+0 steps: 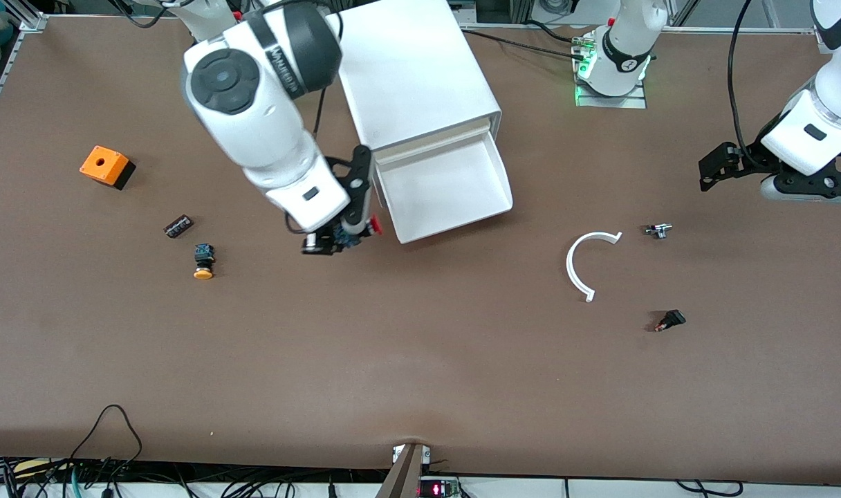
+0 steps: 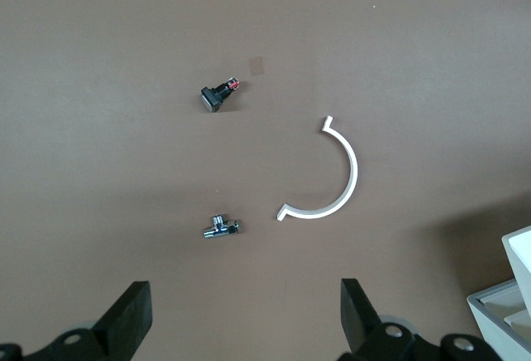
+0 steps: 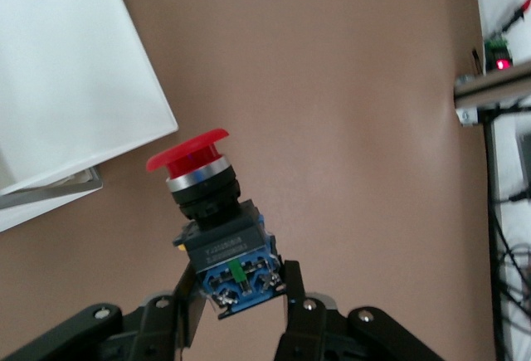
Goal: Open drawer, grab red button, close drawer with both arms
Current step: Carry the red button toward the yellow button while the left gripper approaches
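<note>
Red button (image 3: 199, 203), gripped by its blue body in the closed right end effector (image 3: 236, 299), held over the table (image 1: 420, 360) just beside the open drawer (image 1: 448, 187) of the white cabinet (image 1: 410, 69). Grab step apparently complete; closing remains. Left end effector (image 2: 241, 319), fully open and empty, waits over the table well apart from the drawer; the next move probably calls for pushing the drawer front squarely inward.
</note>
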Controlling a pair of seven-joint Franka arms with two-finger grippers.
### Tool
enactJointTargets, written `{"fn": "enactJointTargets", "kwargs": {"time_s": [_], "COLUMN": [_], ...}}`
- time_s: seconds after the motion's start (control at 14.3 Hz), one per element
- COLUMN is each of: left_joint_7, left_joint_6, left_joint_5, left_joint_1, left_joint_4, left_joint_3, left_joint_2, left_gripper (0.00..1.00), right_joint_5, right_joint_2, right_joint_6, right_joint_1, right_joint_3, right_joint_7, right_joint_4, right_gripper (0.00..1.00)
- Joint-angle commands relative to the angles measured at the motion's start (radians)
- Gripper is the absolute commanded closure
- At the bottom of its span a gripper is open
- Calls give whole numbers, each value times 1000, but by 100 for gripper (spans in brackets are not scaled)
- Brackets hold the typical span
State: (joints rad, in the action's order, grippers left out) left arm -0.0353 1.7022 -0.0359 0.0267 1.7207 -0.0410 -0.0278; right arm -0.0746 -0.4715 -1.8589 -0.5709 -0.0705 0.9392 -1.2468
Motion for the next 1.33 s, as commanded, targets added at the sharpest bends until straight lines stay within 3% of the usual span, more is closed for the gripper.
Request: {"fn": "enactJointTargets", "kwargs": {"time_s": [0.0,0.28,0.84,1.26], "left_joint_7": [0,2,-58,-269], "left_joint_6": [-21,-30,-62,42], "left_joint_5": [13,7,19,99], "left_joint_1": [1,2,10,36], "left_joint_4": [-32,-39,-38,-59], "left_joint_3": [-4,-4,-7,-48], "left_joint_2": [16,17,34,190], "left_gripper": [0,0,0,0], "right_joint_5": [-8,-16,-27,-108], "right_joint_2": [34,71,88,103], "right_joint_6": [0,-10,-11,-111], "right_joint_1": [36,39,43,115], "right_joint_3": [-11,-75,-130,-130], "right_joint_7": [-88,-192,-502,-641], "right_joint_4": [-58,-137,-235,-377], "right_gripper": [75,76,79,79]}}
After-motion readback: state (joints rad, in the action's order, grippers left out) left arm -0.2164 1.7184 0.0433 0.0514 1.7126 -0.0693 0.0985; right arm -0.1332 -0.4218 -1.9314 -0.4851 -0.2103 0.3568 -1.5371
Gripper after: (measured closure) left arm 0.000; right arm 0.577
